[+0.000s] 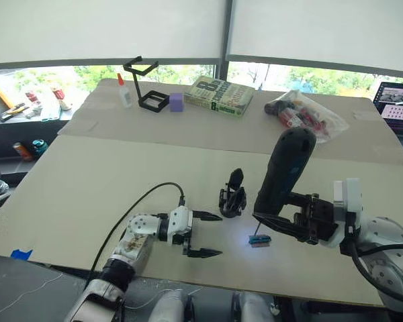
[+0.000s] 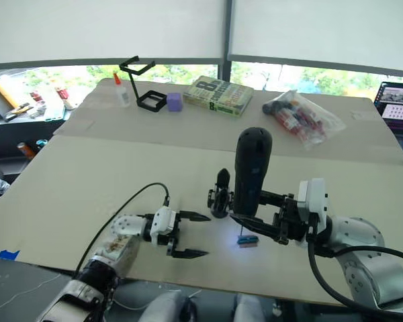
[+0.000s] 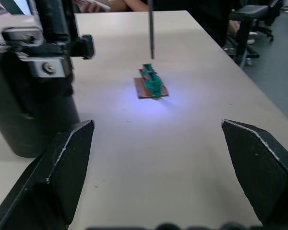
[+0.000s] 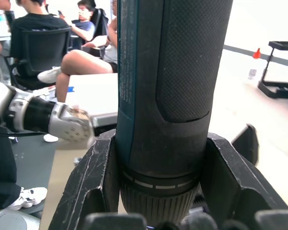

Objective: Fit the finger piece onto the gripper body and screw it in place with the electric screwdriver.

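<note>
electric screwdriver (image 4: 182,72) — matt, textured rubbery grip

Left gripper (image 1: 206,234) gapes wide; right gripper (image 1: 272,221) is clamped tight.

Tight in the middle, open everywhere else

The gripper body (image 1: 233,196) stands just ahead of the left gripper (image 1: 206,234), whose fingers are spread wide, and just beside the electric screwdriver (image 1: 284,172) clamped upright in the right gripper (image 1: 277,225), so little room between those three. The green-and-brown block (image 1: 260,241) lies right under the bit (lit blue). The table (image 1: 87,181) is bare between here and the far row: wire stand (image 1: 144,84), purple cube (image 1: 176,102), book (image 1: 221,95), plastic bag (image 1: 305,113).
</note>
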Robot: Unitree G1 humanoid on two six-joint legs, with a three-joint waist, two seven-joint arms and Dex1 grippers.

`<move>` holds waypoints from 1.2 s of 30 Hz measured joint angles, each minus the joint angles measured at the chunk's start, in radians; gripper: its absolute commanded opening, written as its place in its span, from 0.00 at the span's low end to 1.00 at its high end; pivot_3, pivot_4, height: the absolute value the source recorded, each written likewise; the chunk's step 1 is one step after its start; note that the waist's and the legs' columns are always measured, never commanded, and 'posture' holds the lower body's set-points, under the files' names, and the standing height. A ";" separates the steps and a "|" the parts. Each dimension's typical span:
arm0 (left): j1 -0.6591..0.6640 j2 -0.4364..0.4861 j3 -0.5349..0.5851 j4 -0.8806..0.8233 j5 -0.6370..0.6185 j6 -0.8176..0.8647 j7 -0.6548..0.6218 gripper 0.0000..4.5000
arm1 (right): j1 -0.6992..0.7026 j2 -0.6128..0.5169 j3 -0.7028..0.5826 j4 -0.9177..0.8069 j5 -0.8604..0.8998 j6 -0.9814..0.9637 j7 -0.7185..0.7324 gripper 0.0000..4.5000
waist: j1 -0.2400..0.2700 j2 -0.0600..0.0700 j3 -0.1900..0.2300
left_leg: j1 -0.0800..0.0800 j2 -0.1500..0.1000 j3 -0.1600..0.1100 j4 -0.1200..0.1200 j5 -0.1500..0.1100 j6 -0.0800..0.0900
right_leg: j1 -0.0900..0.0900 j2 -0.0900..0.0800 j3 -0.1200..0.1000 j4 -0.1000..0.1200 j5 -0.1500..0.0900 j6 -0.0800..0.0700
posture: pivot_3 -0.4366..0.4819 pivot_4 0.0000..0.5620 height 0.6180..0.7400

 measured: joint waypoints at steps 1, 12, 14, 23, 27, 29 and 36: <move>-0.025 -0.012 0.000 0.055 0.006 -0.035 0.000 0.99 | 0.000 0.000 0.001 0.000 0.000 0.000 0.003 0.43 | 0.001 0.000 0.000 | 0.000 -0.001 0.000 0.000 0.000 0.000 | 0.000 -0.002 0.000 0.000 0.001 0.002 | 0.48 0.27 1.00; -0.129 -0.032 0.066 0.337 -0.007 -0.173 -0.119 0.99 | 0.011 0.001 -0.004 0.002 -0.002 0.000 0.010 0.43 | -0.036 0.006 -0.011 | 0.014 -0.002 0.002 -0.004 -0.001 -0.004 | 0.010 -0.008 -0.001 0.001 0.003 0.009 | 0.48 0.27 1.00; -0.111 -0.007 0.092 0.324 -0.045 -0.148 -0.186 0.99 | 0.018 0.001 -0.004 0.002 -0.002 0.000 0.013 0.43 | -0.057 0.005 -0.012 | 0.013 0.000 0.002 -0.004 -0.001 -0.004 | 0.008 -0.006 -0.002 0.001 0.006 0.013 | 0.48 0.27 1.00; 0.291 0.307 0.122 -0.452 -0.197 0.309 -0.159 0.99 | 0.023 0.000 -0.029 0.029 -0.002 -0.004 0.025 0.43 | -0.100 -0.007 0.000 | 0.006 0.006 0.002 -0.027 0.013 -0.026 | -0.010 0.009 0.004 0.002 0.005 -0.007 | 0.48 0.27 1.00; 0.339 0.365 0.134 -0.774 -0.237 0.500 -0.029 0.99 | 0.016 0.000 -0.023 0.029 -0.002 -0.004 0.028 0.43 | -0.050 -0.007 0.002 | -0.005 0.004 0.002 -0.023 0.012 -0.024 | -0.018 0.007 0.001 0.001 0.005 -0.008 | 0.48 0.27 1.00; 0.339 0.362 0.137 -0.848 -0.238 0.564 0.039 0.99 | 0.017 0.000 -0.023 0.029 -0.002 -0.004 0.028 0.43 | -0.045 -0.006 0.003 | -0.008 0.004 0.002 -0.018 0.010 -0.021 | -0.018 0.007 0.001 0.001 0.005 -0.008 | 0.48 0.27 1.00; 0.222 0.270 0.061 -0.916 -0.218 0.744 0.228 0.99 | 0.022 0.000 -0.020 0.028 -0.001 -0.004 0.029 0.43 | -0.040 -0.011 0.010 | -0.013 0.001 0.002 -0.010 0.008 -0.018 | -0.018 0.008 -0.001 0.001 0.006 -0.005 | 0.48 0.27 1.00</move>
